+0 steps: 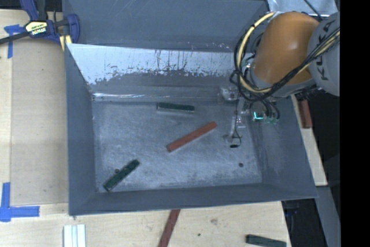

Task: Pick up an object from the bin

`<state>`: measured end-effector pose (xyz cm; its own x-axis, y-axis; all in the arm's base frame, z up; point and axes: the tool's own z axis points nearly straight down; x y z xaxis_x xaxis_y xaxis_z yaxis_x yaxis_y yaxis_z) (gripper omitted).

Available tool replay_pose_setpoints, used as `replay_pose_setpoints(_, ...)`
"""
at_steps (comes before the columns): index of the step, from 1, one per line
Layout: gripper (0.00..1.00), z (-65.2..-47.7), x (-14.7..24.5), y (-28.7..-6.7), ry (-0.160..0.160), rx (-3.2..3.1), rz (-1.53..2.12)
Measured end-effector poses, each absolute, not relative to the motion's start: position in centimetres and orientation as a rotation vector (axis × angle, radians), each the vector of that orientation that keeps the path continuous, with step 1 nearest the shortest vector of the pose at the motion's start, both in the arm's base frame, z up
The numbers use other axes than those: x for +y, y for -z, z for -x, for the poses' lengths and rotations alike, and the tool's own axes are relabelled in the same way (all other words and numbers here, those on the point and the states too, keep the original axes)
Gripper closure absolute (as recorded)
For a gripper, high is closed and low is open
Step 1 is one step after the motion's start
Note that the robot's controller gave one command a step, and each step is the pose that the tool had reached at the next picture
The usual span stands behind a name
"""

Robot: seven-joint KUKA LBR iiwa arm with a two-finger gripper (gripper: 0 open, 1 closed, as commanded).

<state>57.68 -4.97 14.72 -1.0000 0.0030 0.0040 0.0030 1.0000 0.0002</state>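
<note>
Red stick (192, 136) beside the gripper (234, 139), right of mid-bin.
The red stick lies slantwise on the bin (81, 142) floor, its upper right end just left of the gripper; whether the gripper is open or closed cannot be told. A green stick (175, 106) lies near the back wall, a second green stick (121, 174) front-left.
</note>
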Motion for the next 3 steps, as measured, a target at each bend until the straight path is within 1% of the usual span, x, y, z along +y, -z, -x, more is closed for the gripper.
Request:
replay_pose_setpoints(1,0.00,-57.9,-5.0,-15.1,-0.001,-3.145,0.003)
replay_pose_setpoints(2,1.00,-59.0,-0.5,-7.0,0.001,-3.111,-0.460)
replay_pose_setpoints(3,1.00,-59.0,-0.5,-7.0,0.001,-3.111,-0.460)
